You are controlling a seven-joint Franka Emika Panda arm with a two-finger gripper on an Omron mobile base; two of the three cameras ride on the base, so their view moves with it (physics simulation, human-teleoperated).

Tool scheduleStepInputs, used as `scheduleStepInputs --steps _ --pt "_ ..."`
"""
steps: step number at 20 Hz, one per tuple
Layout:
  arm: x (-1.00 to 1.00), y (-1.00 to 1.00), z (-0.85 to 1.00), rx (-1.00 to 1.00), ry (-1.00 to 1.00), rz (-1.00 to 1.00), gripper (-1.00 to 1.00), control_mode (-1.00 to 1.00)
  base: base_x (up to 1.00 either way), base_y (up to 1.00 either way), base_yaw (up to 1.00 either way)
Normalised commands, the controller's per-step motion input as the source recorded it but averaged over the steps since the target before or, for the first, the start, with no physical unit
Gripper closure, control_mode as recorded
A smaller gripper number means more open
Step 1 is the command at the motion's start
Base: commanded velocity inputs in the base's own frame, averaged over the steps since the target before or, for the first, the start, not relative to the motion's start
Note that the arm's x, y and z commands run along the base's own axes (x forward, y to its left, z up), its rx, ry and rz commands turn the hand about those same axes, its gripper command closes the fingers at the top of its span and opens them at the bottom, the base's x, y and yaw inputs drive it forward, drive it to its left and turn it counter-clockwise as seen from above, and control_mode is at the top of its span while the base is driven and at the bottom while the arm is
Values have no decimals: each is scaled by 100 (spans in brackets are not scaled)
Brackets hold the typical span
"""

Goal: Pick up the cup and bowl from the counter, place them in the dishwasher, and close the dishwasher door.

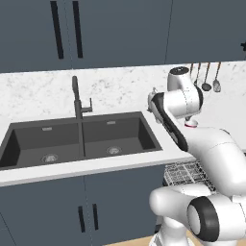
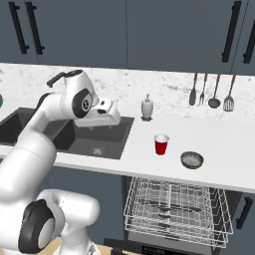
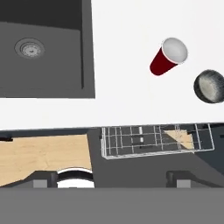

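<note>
Pincer (image 2: 113, 115) spread wide, empty, above counter's front edge; soap dispenser (image 2: 147, 108) behind; red cup (image 2: 161, 144), metal bowl (image 2: 191, 160) well right.

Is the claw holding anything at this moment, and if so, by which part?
Nothing is held. The claw is open and empty above the counter's front edge; the cup and bowl stand untouched on the counter.

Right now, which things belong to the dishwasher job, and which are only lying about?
For the job: red cup, metal bowl, both standing on the counter; dishwasher rack, pulled out.
Just there: soap dispenser, hanging utensils, sink, faucet.
</note>
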Motion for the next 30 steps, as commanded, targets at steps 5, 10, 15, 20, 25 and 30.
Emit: scheduleStepInputs --steps 5,10,15,20,25,30 --pt "24 -11 -7 -2 0 0 -100 -100 0 0 0" --pt "30 0 0 0 2 -2 -100 -100 0 0 0" --pt "52 -2 0 0 0 -3 -100 -100 0 0 0" --pt "88 -46 -12 -1 0 0 -100 -100 0 0 0" --pt "63 -84 -24 0 0 0 -100 -100 0 0 0" --pt "2 -24 -29 0 9 -4 -100 -100 0 0 0"
